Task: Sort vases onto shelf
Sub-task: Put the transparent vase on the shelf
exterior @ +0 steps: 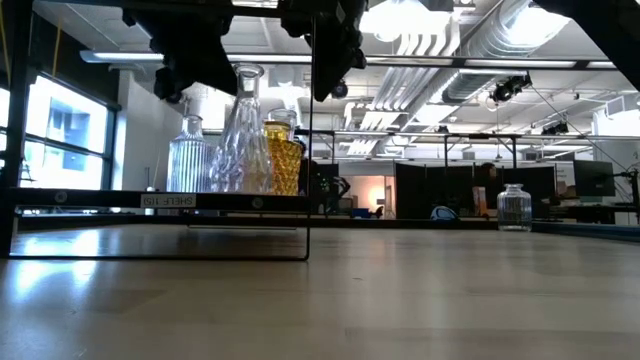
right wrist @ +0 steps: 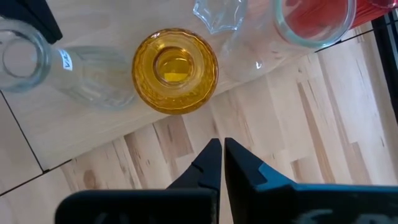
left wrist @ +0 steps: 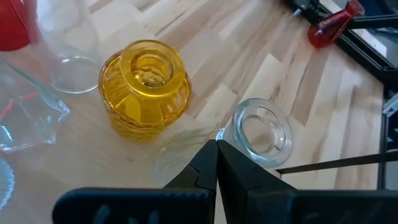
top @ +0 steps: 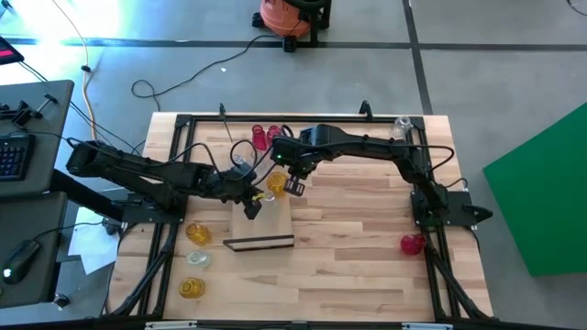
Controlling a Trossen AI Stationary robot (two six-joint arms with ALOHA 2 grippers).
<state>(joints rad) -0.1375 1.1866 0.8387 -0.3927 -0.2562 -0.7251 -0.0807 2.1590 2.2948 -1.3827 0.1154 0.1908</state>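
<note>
Slatted wooden tabletop stands on grey concrete floor.

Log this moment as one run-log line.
left gripper: shut, empty, over shelf | right gripper: shut, empty, near amber vase | amber vase: upright on shelf | red vase: off shelf

Daylight is streaming through a window at left as ceiling ducts are running overhead; a green panel is standing on grey floor.
</note>
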